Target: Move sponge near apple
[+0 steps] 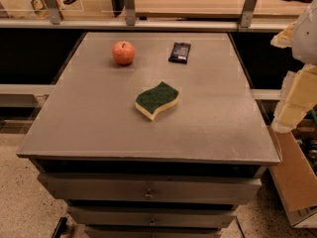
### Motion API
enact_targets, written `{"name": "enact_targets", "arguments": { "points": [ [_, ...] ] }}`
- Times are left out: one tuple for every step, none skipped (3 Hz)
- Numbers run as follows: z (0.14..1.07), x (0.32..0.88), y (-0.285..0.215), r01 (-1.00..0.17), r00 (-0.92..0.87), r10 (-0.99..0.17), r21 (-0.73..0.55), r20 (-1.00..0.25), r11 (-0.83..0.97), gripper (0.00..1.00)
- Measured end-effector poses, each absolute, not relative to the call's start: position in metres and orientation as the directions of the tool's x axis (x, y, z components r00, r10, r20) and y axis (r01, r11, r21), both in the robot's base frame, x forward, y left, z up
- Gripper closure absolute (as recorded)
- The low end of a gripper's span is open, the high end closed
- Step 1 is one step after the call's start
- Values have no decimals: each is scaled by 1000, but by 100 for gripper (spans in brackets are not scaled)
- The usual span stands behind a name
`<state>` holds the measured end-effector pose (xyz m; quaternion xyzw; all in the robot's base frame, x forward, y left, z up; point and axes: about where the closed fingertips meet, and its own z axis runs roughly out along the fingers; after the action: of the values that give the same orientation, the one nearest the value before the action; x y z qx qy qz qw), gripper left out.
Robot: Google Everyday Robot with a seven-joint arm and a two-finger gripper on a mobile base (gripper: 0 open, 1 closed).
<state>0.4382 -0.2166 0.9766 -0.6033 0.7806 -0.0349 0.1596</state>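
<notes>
Camera view, L to R, w/ the sponge [157,100] as our ref pt throughout. Far up-left of the sponge, behind the table, we see a metal rail post [51,4]. Down-left of the sponge, lower than the top, is speckled floor [20,202]. The table [89,123] has a grey metal top, and its left edge runs well left of the sponge.

The apple [123,52], round & red-orange, sits up-left of the sponge, i.e. further back and to the left. It's well apart from the sponge, w/ bare table top between them.

The sponge itself lies flat at approx. mid-table, dark green scouring side up. Pale yellow foam shows along its near edge, and it touches nothing but the table top. Straight below the sponge, on the cabinet front, we see drawers [148,190] w/ small knobs.

The black packet [180,52] lies behind the sponge & a bit right, approx. level w/ the apple and apart from both.

The gripper [296,100] is well right of the sponge, out past the table's right edge and off the top. It looks pale yellowish and is partly cut off at the right side of the view. It is fully open, w/ nothing in it. Sponge & apple both rest on the table, well apart from it.

Down-right of the sponge, beside the cabinet, stands a cardboard box [297,182].
</notes>
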Motion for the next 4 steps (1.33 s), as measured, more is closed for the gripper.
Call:
{"name": "enact_targets", "arguments": {
  "points": [
    [977,438,-217,-931,-221,-953,-247,-207,270,0],
    [977,437,-214,-937,-172,-970,-276,-170,215,0],
    [970,433,-213,-953,-50,-997,-297,-64,67,0],
    [964,430,-210,-941,126,-991,-310,47,-135,0]
  ]
}}
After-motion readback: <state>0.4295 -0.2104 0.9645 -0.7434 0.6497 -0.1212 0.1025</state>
